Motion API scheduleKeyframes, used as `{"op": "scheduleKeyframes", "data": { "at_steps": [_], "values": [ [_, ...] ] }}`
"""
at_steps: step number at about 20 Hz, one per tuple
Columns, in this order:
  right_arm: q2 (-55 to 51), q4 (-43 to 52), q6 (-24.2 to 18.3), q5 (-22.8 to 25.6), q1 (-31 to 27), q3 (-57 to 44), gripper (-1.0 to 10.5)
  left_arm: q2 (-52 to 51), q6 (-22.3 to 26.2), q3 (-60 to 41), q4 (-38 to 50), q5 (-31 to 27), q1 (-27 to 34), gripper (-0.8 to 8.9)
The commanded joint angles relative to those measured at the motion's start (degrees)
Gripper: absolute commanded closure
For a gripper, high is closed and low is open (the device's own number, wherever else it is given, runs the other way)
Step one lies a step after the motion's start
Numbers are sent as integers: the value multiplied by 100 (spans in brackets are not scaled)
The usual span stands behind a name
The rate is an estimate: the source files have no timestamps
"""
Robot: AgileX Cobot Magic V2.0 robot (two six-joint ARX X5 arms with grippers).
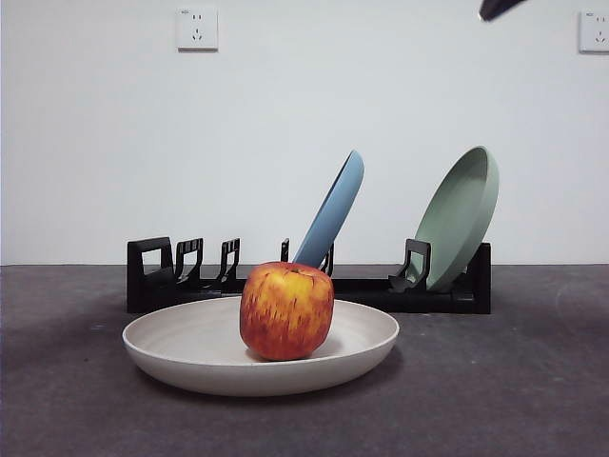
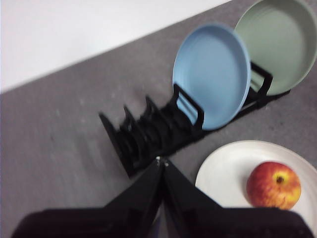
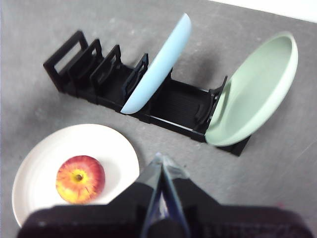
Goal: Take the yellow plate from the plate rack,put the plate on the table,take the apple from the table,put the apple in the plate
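Observation:
The yellow plate lies flat on the table in front of the plate rack. The apple sits upright in the plate, a little off its middle. From above, the plate and apple show in the right wrist view, and the plate and apple in the left wrist view. My left gripper hovers shut and empty high above the table, beside the plate. My right gripper is also shut and empty, raised above the table near the rack. A black tip shows at the top right of the front view.
A blue plate leans in the rack's middle slots and a pale green plate stands at its right end. The rack's left slots hold nothing. A white wall with two sockets rises behind the table.

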Motion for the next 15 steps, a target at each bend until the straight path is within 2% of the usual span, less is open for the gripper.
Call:
{"op": "scheduleKeyframes", "data": {
  "at_steps": [1,4,6,15],
  "values": [
    [-402,459,417,28,7,-743,959,-448,-564,-883,442,2,57,822],
    [-894,654,463,46,7,-1272,959,-1043,-1069,-1714,896,0,57,822],
    [-933,658,470,116,2,-1276,958,-1185,-1355,-1764,828,24,44,817],
    [-949,632,468,184,2,-1274,958,-1014,-1362,-1764,765,-2,48,815]
  ]
}}
